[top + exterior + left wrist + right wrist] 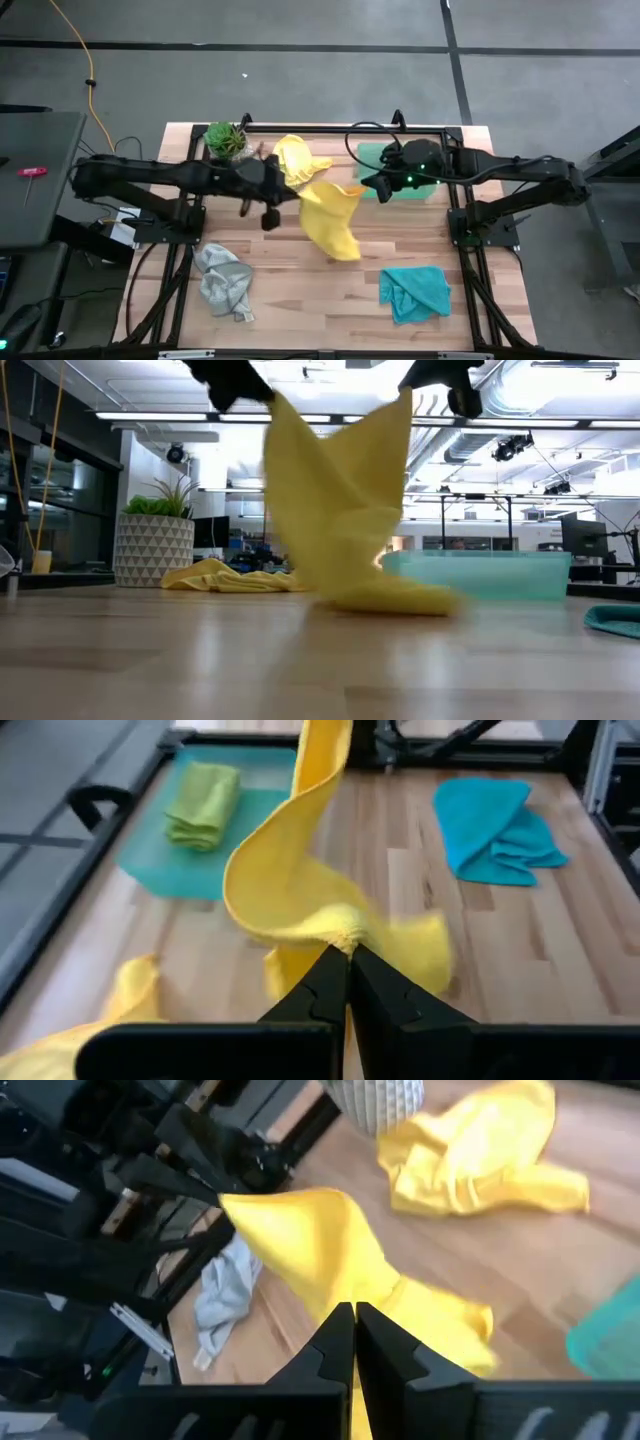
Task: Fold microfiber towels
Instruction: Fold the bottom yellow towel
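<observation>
- Left gripper [348, 952] and right gripper [354, 1312] are each pinching a corner of the yellow towel [330, 215], jaws clamped tight.
- The towel's lower end is dragging on the bench [290, 290].

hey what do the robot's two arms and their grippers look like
Both arms are dark, nearly black, built of jointed tubular links. The left arm and right arm mirror each other. A black cable loops over the right arm's wrist, where small green lights glow. Each gripper, left and right, has two flat, angular black fingers.
</observation>
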You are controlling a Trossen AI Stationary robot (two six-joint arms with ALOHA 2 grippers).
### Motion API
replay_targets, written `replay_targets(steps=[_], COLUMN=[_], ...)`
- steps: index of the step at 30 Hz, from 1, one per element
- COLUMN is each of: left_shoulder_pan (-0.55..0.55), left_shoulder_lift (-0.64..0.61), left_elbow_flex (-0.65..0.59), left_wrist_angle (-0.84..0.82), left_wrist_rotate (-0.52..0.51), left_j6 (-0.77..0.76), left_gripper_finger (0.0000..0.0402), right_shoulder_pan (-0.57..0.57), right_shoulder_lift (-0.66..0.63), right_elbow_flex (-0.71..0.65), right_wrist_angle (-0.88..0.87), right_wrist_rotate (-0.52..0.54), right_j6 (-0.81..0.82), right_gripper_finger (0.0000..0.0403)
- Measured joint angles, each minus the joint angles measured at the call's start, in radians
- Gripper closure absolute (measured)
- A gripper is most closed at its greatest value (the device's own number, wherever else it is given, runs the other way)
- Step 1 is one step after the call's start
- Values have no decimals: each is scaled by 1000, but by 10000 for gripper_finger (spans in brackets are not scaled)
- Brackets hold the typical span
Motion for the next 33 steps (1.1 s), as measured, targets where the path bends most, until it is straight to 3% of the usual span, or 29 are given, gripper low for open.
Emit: replay_targets(steps=[8, 19, 27, 33], left_shoulder_pan=[103, 186, 153, 29], left_shoulder_lift=[-48, -42, -42, -47], left_elbow_flex=[166, 418, 472, 472], left_wrist_angle=[-286, -430, -506, -650], left_wrist_rotate=[-21, -257, -289, -276], left_j6=[173, 462, 417, 166], left_gripper_finger=[401, 402, 401, 401], right_shoulder_pan=[-62, -73, -33, 38], right_shoulder_lift=[0, 0, 0, 0], right_elbow_flex=[86, 217, 230, 230], right_wrist_angle=[-36, -238, -303, -382], right_wrist_rotate=[0, 46, 43, 37], right_j6=[-82, -149, -135, -114], right_gripper_finger=[403, 403, 403, 403])
